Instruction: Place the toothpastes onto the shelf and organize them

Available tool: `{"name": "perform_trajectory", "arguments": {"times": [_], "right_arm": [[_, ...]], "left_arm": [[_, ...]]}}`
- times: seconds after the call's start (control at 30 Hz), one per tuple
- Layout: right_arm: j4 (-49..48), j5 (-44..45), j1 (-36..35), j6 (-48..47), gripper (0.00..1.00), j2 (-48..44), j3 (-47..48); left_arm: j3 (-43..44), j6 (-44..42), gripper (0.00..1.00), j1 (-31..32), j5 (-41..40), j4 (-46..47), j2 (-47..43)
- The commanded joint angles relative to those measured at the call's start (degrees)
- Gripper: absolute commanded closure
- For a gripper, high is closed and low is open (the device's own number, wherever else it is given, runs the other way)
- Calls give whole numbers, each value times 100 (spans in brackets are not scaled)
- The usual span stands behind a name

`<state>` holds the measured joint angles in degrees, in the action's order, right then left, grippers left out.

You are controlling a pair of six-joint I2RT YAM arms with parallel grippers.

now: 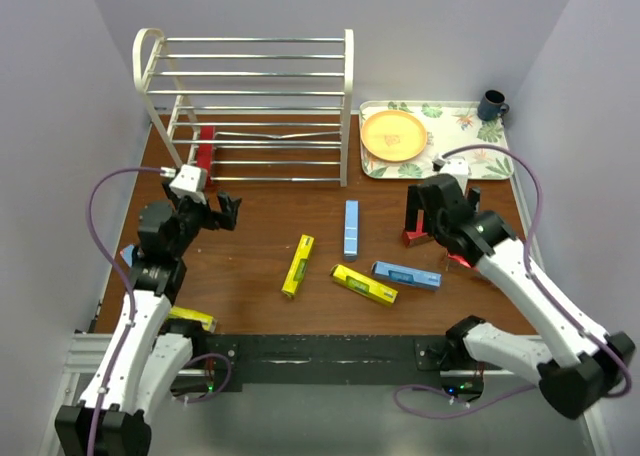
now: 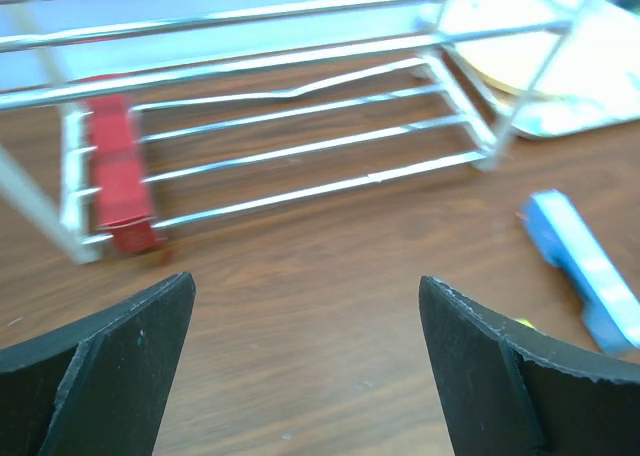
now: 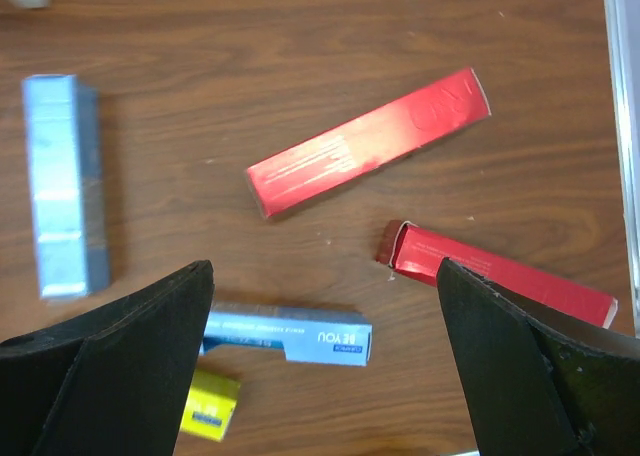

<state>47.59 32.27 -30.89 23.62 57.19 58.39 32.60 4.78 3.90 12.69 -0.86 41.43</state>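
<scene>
The left gripper (image 2: pixel 307 311) faced the shelf (image 2: pixel 300 151) and the right gripper (image 3: pixel 325 276) hung above a loose red toothpaste (image 3: pixel 368 144), both wide open and empty

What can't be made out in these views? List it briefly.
Top view: a red carton is mostly under the right arm.
Top view: the near yellow carton is partly behind the left arm.
Right wrist view: the middle yellow carton is mostly behind one of the fingers.
Left wrist view: blur makes the shelved red carton's print unreadable.
</scene>
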Motion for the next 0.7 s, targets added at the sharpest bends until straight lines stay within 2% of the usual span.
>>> {"name": "perform_trajectory", "arguments": {"times": [0.0,0.03,0.2,0.37,0.5,0.67], "right_arm": [[320,352,706,950,1,1062,576],[390,280,890,1248,1,1258,629],[427,499,1770,1716,1,2278,1042],[172,25,2622,2041,1,3095,1078],[-39,-370,2931,2252,4,3623,1087],[-320,-748,3081,2463,9,4097,1140]], "left_arm": [[-289,-267,0,609,480,-2,-161],[-385,-267,0,707,515,303,-188],[-526,-319,0,1453,490,543,-188],[-746,-442,0,2114,130,790,-319],[-755,-451,0,2535,-91,737,-451],[-755,-609,0,2695,-144,737,-469]]}}
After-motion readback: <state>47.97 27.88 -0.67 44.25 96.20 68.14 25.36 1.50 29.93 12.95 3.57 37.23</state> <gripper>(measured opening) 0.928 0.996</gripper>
